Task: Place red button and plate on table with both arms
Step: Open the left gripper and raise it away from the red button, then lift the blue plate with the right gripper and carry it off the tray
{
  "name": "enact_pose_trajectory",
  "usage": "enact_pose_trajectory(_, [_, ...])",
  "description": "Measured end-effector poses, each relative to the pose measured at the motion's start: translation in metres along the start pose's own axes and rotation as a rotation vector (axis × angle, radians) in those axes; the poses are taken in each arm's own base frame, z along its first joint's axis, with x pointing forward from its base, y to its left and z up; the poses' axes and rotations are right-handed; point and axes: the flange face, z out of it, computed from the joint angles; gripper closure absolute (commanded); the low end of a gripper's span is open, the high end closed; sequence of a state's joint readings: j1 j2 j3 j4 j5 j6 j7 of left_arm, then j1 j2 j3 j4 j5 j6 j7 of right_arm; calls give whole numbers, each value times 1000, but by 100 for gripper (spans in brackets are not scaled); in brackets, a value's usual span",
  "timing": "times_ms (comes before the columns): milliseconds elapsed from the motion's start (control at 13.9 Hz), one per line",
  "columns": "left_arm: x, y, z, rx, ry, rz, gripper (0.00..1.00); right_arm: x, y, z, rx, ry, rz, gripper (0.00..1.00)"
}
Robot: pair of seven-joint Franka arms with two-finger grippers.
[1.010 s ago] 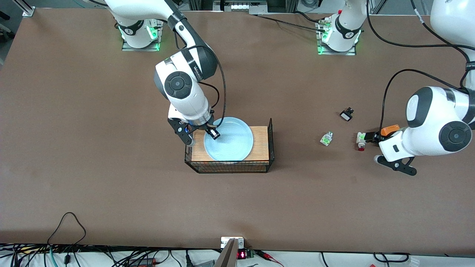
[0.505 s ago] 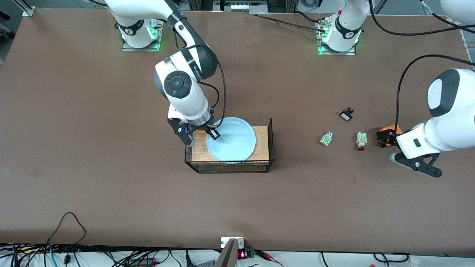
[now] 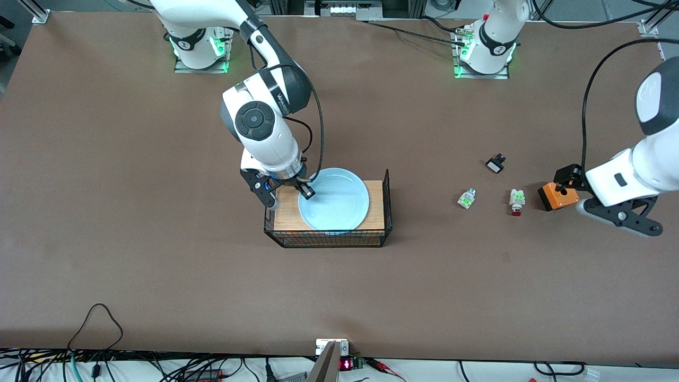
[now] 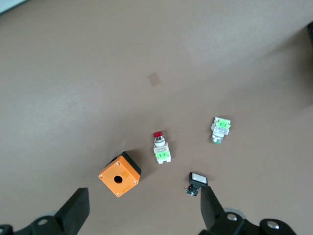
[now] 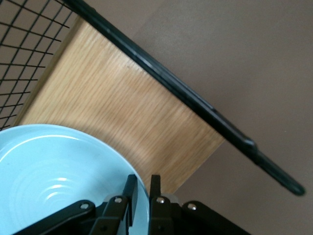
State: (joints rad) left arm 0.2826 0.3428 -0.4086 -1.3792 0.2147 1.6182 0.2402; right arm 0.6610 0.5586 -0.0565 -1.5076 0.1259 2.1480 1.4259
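Note:
The red button (image 3: 516, 201) lies on the brown table (image 3: 159, 265), between a clear-and-green part and an orange box. It also shows in the left wrist view (image 4: 160, 147), red cap pointing away from the orange box. My left gripper (image 3: 566, 176) is open and empty, up in the air over the orange box; in the left wrist view (image 4: 142, 215) its fingers stand wide apart. The pale blue plate (image 3: 335, 200) sits on the wire rack's wooden top. My right gripper (image 3: 303, 190) is closing on the plate's rim, seen close in the right wrist view (image 5: 143, 192) on the plate (image 5: 49, 171).
The black wire rack (image 3: 329, 236) with a wooden top (image 5: 122, 112) stands mid-table. An orange box with a hole (image 3: 556, 196) (image 4: 120, 174), a clear-and-green part (image 3: 467, 198) (image 4: 220, 130) and a small black switch (image 3: 495, 163) (image 4: 197, 182) lie around the red button.
My left gripper has let go of the red button and risen away toward the left arm's end of the table. The plate has slid slightly toward that same end in the right gripper.

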Motion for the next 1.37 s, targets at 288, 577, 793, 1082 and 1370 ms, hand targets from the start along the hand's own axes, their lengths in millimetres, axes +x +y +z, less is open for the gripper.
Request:
enact_pose_trajectory(288, [-4, 30, -31, 24, 35, -28, 0, -8, -1, -2, 3, -4, -24, 100])
enact_pose_trajectory(577, [-37, 37, -33, -39, 18, -141, 0, -7, -1, -2, 3, -3, -28, 100])
enact_pose_trajectory(793, [-60, 41, -37, -22, 66, -174, 0, -9, -2, -5, 7, -3, -37, 100])
enact_pose_trajectory(1082, [-75, 48, -39, -16, 86, -194, 0, -18, -3, -10, 14, -4, -50, 100])
enact_pose_trajectory(1370, [-75, 48, -37, -15, 85, -194, 0, -32, -2, -33, 26, -8, -66, 100])
